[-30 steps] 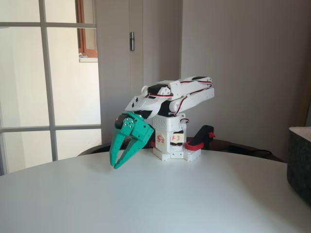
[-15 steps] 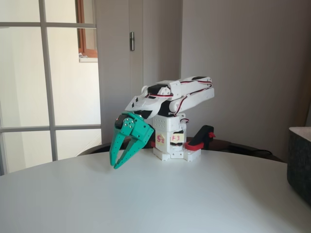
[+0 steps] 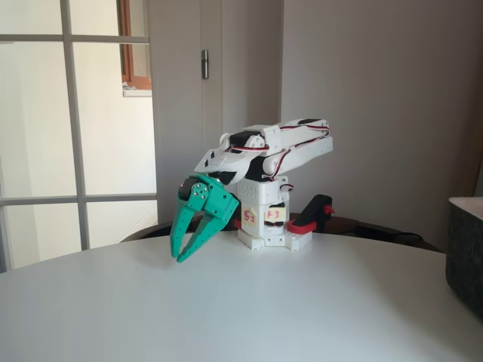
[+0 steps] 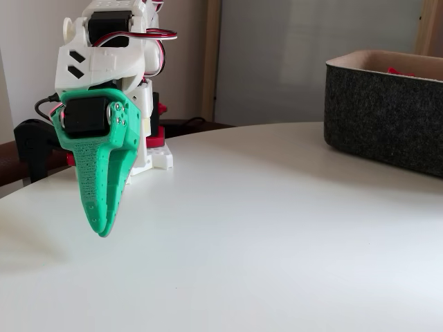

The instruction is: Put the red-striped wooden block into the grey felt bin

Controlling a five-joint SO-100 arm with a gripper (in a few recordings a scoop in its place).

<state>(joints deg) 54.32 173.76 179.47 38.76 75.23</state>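
The green claw (image 3: 179, 258) hangs tips-down just above the white table (image 3: 226, 317), fingers meeting at the tips, nothing held; the white arm (image 3: 264, 151) is folded over its base. The grey bin (image 4: 387, 114) stands upright on the table well to the right of the claw in both fixed views, long side running along the right edge. Something red (image 4: 398, 71) peeks above its pale rim, too small to identify.
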